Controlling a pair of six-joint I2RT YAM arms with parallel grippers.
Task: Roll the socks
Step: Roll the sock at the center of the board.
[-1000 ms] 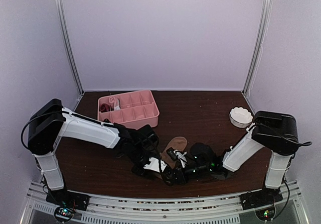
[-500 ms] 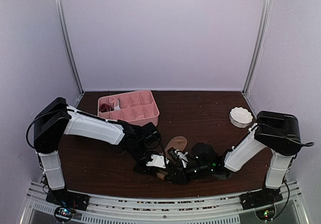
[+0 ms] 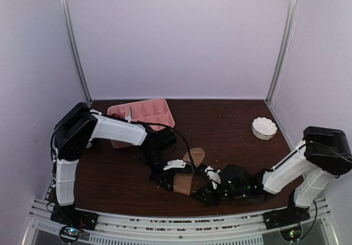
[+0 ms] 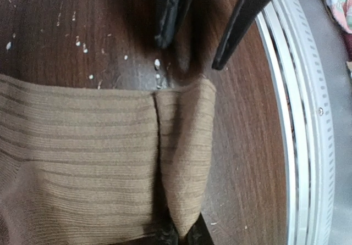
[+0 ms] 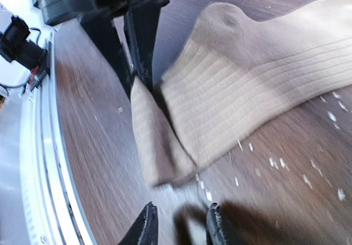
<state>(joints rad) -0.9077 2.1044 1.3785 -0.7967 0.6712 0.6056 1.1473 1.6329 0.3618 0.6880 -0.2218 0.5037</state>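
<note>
While the table (image 3: 110, 165) lies open toward the back, the tan sock (image 4: 82, 162) stretches away from its near edge between my arms; my left gripper (image 4: 179, 235) is clamped on the folded near end, and my right gripper (image 5: 180, 226), fingers apart and empty, stands just beside the fold.

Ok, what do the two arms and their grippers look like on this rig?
Both the left arm and the right arm have white tubular links between boxy black joint housings, with thin black cables looping alongside. The left gripper and the right gripper have slim black fingers. Small green lights dot the right wrist.
</note>
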